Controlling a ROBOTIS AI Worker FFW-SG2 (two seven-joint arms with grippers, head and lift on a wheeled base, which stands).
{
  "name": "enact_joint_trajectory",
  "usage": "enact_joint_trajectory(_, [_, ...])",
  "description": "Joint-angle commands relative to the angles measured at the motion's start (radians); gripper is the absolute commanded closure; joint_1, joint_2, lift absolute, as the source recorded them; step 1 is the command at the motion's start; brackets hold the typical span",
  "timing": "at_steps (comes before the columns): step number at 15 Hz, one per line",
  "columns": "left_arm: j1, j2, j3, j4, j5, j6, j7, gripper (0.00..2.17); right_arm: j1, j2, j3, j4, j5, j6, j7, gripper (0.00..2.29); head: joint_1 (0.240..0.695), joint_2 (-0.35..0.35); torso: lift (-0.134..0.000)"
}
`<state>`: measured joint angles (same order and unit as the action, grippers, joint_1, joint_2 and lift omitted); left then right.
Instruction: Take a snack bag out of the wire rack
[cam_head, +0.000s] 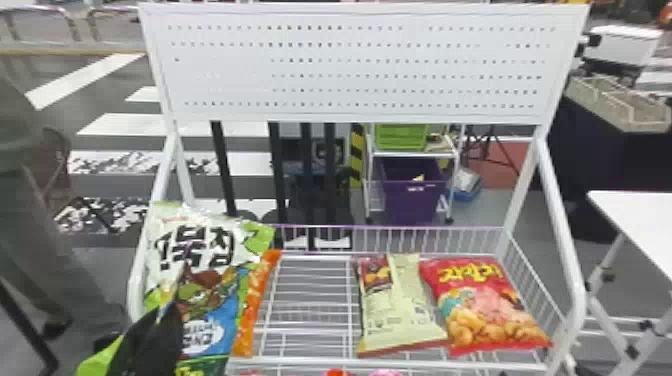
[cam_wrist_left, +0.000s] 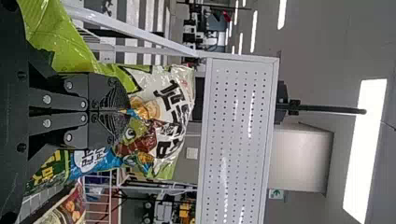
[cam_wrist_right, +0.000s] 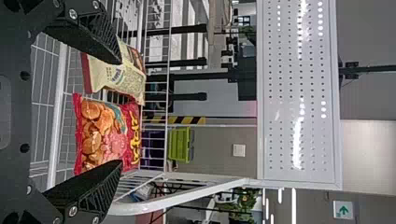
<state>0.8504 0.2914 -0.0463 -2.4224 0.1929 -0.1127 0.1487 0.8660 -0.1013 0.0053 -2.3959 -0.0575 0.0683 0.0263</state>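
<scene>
The left tool (cam_head: 175, 305) was closed on a green-and-white snack bag (cam_head: 210, 235), which spread out around its fingertips at the left side of the wire rack (cam_head: 310, 312). Just right of that bag was an orange packet (cam_head: 257, 305). The right tool (cam_wrist_right: 120, 112) stood wide; beyond its fingers, a cream bag (cam_wrist_right: 116, 74) and a red bag (cam_wrist_right: 105, 135) lay in the rack. Farther out stood a white pegboard (cam_head: 350, 70).

Green-white snack bag (cam_head: 210, 290) — upright, pinched
</scene>
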Motion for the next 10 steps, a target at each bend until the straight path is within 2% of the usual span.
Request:
enact_joint_trajectory(1, [-0.001, 0.0, -0.004, 0.002, -0.003, 0.002, 0.0, 2.11, -0.144, -0.046, 0.033, 0.092, -0.036, 0.097, -0.025, 0.15, 0.499, 0.0, 0.0])
enact_joint_trajectory(2, [0.001, -0.002, -0.006, 0.0, -0.004, 0.002, 0.0, 2.11, -0.225, -0.074, 0.067, 0.144, -0.058, 0.127, -0.034, 0.15, 0.499, 0.0, 0.0])
enact_joint_trajectory(4, [0.006, -0.003, -0.006, -0.001, -0.007, 0.002, 0.0, 2.11, -0.378, -0.109, 0.121, 0.235, -0.108, 0.195, -0.068, 0.15, 0.499, 0.0, 0.0])
enact_joint_trajectory(6, [0.01, -0.003, -0.004, -0.003, -0.009, 0.002, 0.0, 2.11, -0.535, -0.112, 0.176, 0.34, -0.142, 0.265, -0.077, 0.15, 0.499, 0.0, 0.0])
enact_joint_trajectory(8, [0.01, -0.005, -0.004, -0.003, -0.01, 0.002, 0.0, 2.11, -0.668, -0.106, 0.231, 0.426, -0.143, 0.364, -0.088, 0.18, 0.499, 0.0, 0.0])
enact_joint_trajectory(10, [0.006, -0.003, -0.004, -0.001, -0.01, 0.005, 0.0, 2.11, -0.769, -0.087, 0.257, 0.518, -0.145, 0.419, -0.094, 0.18, 0.499, 0.0, 0.0])
